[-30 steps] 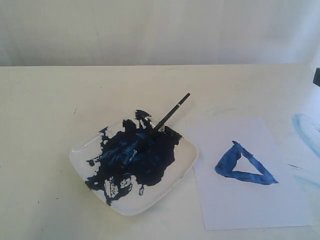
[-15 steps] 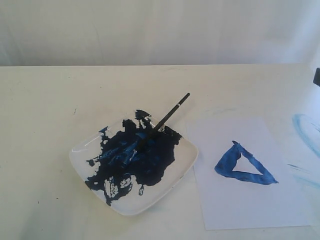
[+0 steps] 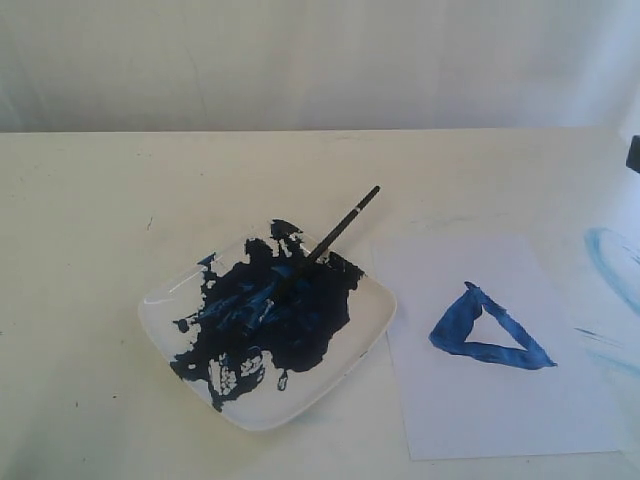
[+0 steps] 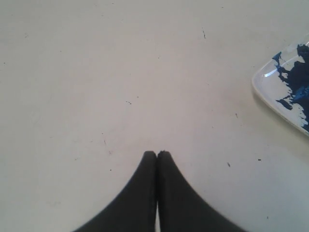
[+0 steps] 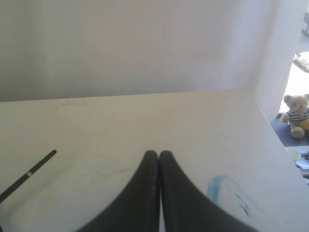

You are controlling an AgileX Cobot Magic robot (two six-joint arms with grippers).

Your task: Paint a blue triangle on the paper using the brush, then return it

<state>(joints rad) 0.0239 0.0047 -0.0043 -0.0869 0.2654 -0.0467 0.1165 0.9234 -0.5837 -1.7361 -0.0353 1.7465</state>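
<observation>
The white paper lies at the right of the table and carries the dark-blue triangle. The thin black brush rests with its tip in the paint on the white square plate, its handle sticking out over the far rim. The handle end of the brush also shows in the right wrist view. My left gripper is shut and empty over bare table, with the plate's corner off to one side. My right gripper is shut and empty too. Of the grippers, only the right one's tip appears in the exterior view.
Faint light-blue smears mark the table right of the paper and show as smears beside my right fingers. The dark tip of my right gripper shows at the right edge. A teddy bear lies beyond the table's edge.
</observation>
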